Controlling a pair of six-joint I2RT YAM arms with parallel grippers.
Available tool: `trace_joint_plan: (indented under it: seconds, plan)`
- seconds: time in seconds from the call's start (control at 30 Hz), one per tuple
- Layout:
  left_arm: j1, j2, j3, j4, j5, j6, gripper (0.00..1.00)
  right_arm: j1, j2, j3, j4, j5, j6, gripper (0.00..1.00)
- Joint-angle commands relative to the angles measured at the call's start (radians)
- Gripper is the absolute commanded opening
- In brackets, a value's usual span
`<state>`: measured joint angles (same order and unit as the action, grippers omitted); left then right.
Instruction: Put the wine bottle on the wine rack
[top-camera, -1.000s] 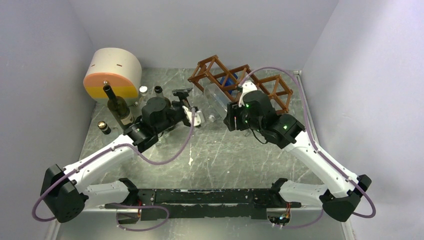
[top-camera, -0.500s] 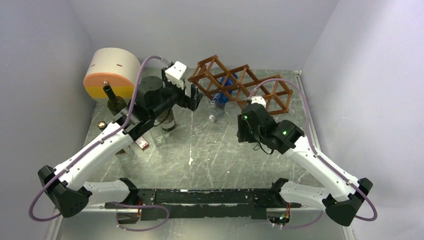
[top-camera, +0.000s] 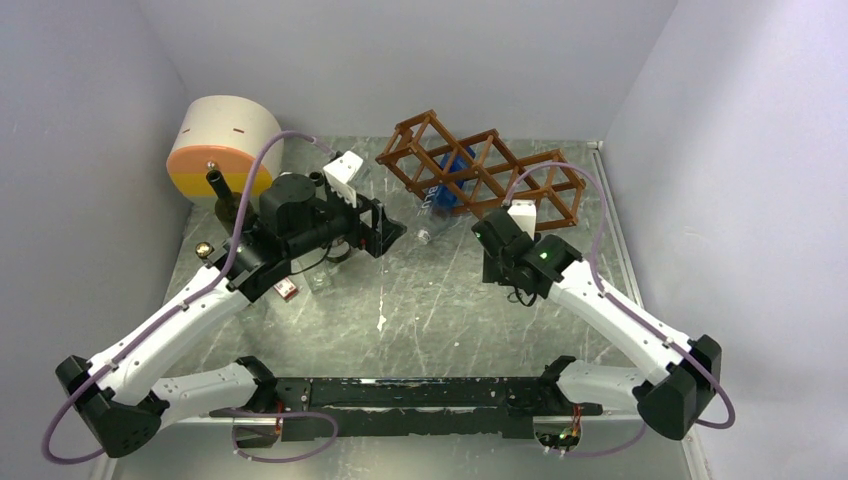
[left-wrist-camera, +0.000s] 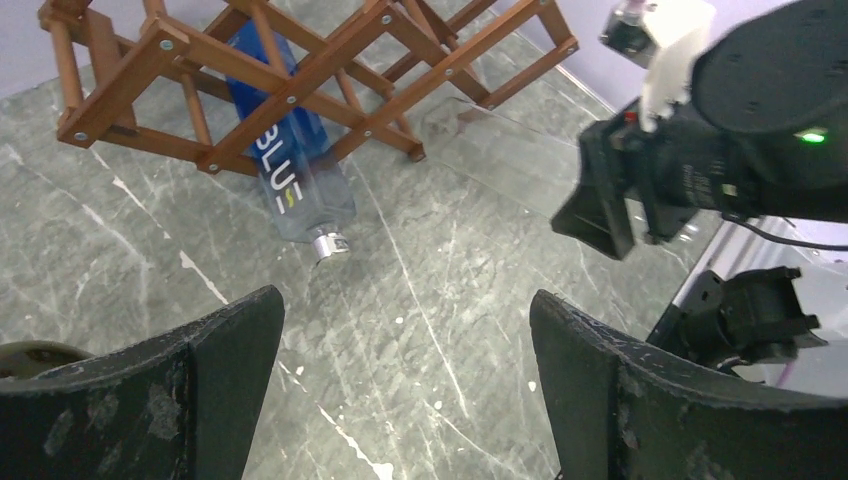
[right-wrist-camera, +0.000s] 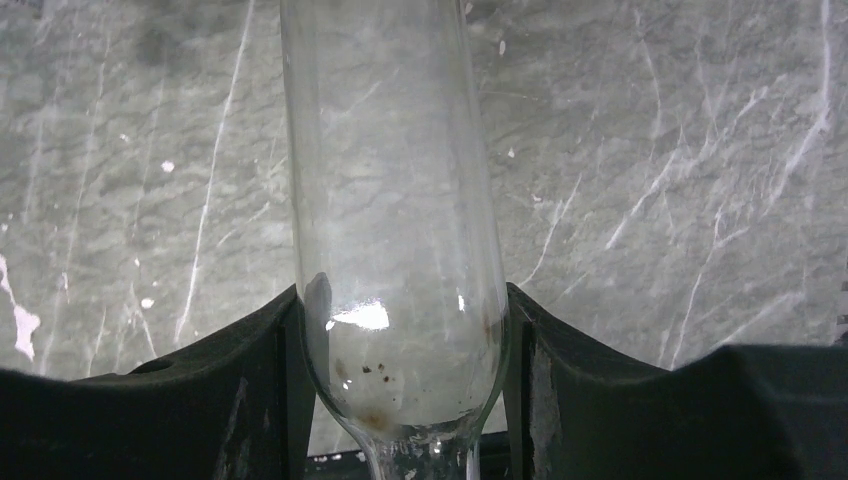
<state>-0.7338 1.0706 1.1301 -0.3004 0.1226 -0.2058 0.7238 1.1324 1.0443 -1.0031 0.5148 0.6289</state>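
Note:
The reddish-brown lattice wine rack (top-camera: 480, 170) stands at the back of the table and also fills the top of the left wrist view (left-wrist-camera: 300, 60). A blue bottle (left-wrist-camera: 285, 165) lies in one of its lower cells, cap toward me. My right gripper (right-wrist-camera: 405, 300) is shut on a clear glass bottle (right-wrist-camera: 390, 150) at its shoulder, above the marble table. In the top view it (top-camera: 495, 245) is just in front of the rack. My left gripper (left-wrist-camera: 405, 380) is open and empty, left of the rack (top-camera: 375, 225). A dark wine bottle (top-camera: 225, 200) stands at far left.
A cream and orange cylinder box (top-camera: 222, 145) sits at the back left. Small bottles and a glass (top-camera: 320, 280) stand under the left arm. The right arm's gripper (left-wrist-camera: 640, 190) shows in the left wrist view. Grey walls close in the table on three sides.
My left gripper rose toward the rack's left end, then swung back down and to the right, still open. My right gripper drew back from the rack toward me with the clear bottle.

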Motion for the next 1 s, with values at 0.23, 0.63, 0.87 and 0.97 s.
trace_joint_plan:
  seconds: [0.23,0.63,0.87,0.97]
  plan:
    - [0.0,-0.017,0.013,-0.046,0.089,-0.082,0.96,-0.079,0.075,-0.035,0.262,0.078,0.075,0.0]
    - [-0.001,0.018,0.066,-0.074,0.158,-0.089,0.96,-0.101,0.131,-0.182,0.59,0.202,0.162,0.0]
    - [-0.001,0.058,0.151,-0.104,0.222,-0.063,0.96,-0.106,0.223,-0.181,0.663,0.27,0.235,0.0]
    - [0.001,0.074,0.186,-0.11,0.245,-0.063,0.96,-0.106,0.253,-0.184,0.696,0.299,0.228,0.0]
